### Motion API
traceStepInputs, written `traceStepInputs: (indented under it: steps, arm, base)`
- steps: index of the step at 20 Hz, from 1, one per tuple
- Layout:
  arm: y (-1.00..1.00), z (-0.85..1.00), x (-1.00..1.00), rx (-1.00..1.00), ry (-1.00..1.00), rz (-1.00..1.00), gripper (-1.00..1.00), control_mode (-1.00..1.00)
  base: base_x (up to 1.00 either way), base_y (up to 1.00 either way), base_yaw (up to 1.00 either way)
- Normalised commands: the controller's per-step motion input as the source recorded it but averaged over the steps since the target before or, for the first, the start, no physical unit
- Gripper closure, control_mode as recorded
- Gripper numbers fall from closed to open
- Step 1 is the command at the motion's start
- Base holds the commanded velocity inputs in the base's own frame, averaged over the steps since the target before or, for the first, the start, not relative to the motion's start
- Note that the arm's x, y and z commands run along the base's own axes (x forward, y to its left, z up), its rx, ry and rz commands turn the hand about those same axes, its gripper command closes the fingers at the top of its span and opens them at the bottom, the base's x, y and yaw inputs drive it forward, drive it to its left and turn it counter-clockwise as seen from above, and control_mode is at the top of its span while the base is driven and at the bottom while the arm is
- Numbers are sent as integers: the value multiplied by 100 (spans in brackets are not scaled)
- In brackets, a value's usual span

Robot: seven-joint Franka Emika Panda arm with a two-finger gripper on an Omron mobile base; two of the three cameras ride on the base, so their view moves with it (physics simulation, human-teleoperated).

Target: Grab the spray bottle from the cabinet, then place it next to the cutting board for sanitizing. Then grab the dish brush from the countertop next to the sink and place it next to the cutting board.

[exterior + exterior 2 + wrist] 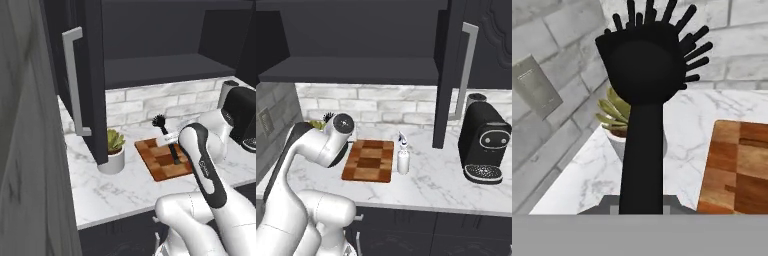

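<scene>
Clamped on the brush (643, 125), the gripper (174, 149) is seen in the left base view above the board (162, 161), with the black handle gripped around its middle and the bristle head raised toward the brick wall. From the hand camera the brush stands straight up out of the jaws, its handle running up the middle and its round tuft of black bristles spread at the top; the fingertips themselves are visible on either side of the handle. Beyond the brush in that view a plant (614, 112) in a white pot is seen on the counter (587, 170), and the board's patchwork blocks lie to the right. In the right base view the bristles (329, 117) are just visible past the wrist, to the left of the board (369, 160) and above the counter's left part. The bottle (403, 156) is set upright on the counter just beside the board's right edge, its nozzle at the top. A black coffee machine (483, 145) is placed well to the right. The cabinet (95, 75) door stands open over the counter, its grey bar handle facing out, with the plant (114, 150) standing at its foot.
</scene>
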Motion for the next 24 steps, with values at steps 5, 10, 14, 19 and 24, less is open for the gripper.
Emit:
traceStepInputs:
  steps: [5, 10, 14, 19, 24]
  arm:
    - [35, -69, 82, 8, 17, 0, 100, -100]
    - [27, -54, 59, 8, 14, 0, 100, -100]
    - [16, -45, 59, 8, 19, 0, 100, -100]
    - [3, -24, 46, 1, 16, 0, 100, -100]
    - [0, -32, 40, 0, 12, 4, 100, -100]
  base:
    - [0, 0, 0]
    - [0, 0, 0]
    - [0, 0, 0]
    - [0, 0, 0]
    - [0, 0, 0]
